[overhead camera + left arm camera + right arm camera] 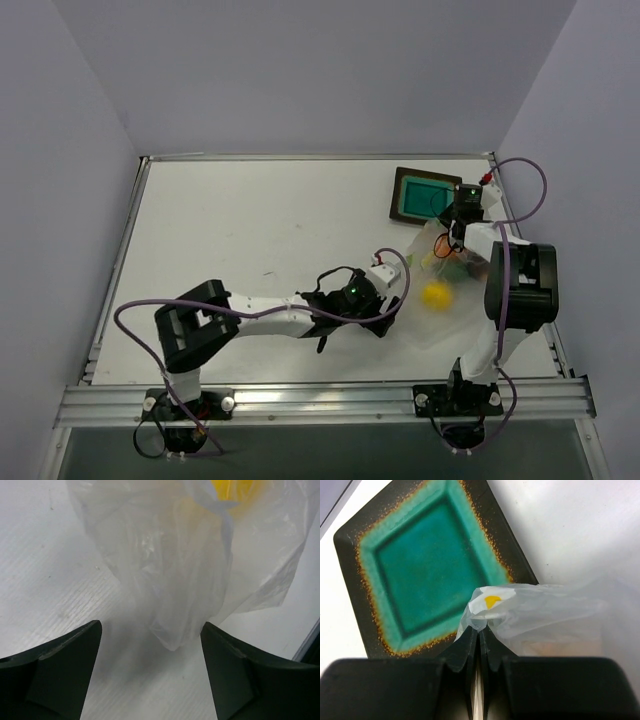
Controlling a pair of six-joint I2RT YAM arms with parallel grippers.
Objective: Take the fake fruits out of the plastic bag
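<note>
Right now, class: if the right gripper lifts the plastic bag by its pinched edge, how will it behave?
The plastic bag is thin and crinkled, so it will probably sag limply. The right gripper pinches only a small fold, which might slip. The yellow lemon inside would likely roll to the lowest point.

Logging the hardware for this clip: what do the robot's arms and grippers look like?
Both the left arm and right arm are white links with chunky black joint housings. A thin purple cable loops along each, and a small green light glows near each wrist. The left gripper and right gripper have dark, wedge-shaped fingers.
</note>
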